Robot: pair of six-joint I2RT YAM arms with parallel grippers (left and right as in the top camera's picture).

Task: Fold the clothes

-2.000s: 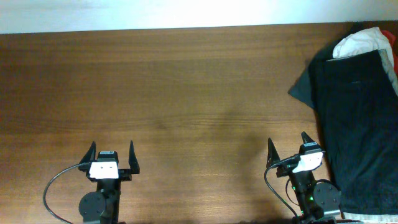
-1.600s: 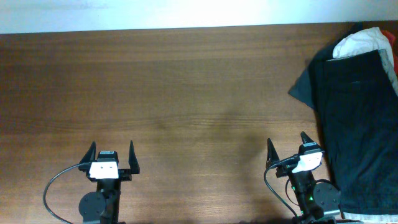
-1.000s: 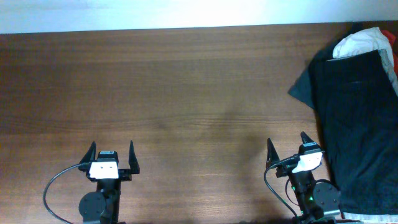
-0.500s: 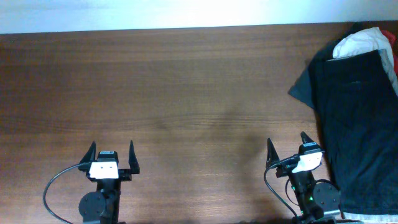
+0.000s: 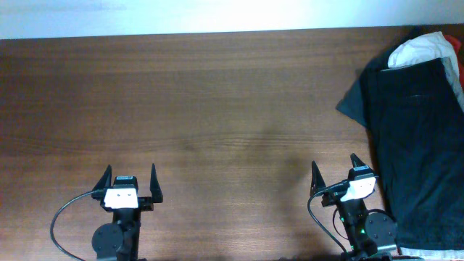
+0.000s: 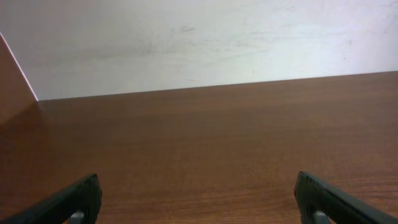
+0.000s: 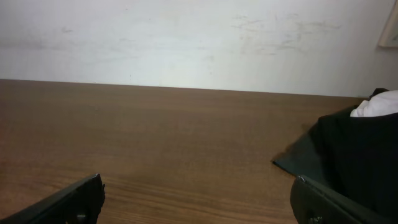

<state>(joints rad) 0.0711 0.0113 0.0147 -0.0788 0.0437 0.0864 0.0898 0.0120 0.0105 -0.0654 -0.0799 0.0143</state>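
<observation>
A pile of clothes lies at the table's right edge. Black faintly ribbed shorts (image 5: 417, 145) lie on top, long side running front to back. A dark grey garment (image 5: 352, 104) pokes out to their left, a white one (image 5: 420, 49) and a bit of red (image 5: 460, 71) at the back. In the right wrist view the black shorts (image 7: 364, 155), the grey corner (image 7: 298, 158) and the white garment (image 7: 376, 104) show at right. My left gripper (image 5: 131, 176) is open and empty at the front left. My right gripper (image 5: 334, 169) is open and empty, just left of the shorts.
The brown wooden table (image 5: 203, 109) runs to a pale wall (image 6: 199, 37) at the back. Both arm bases stand at the front edge.
</observation>
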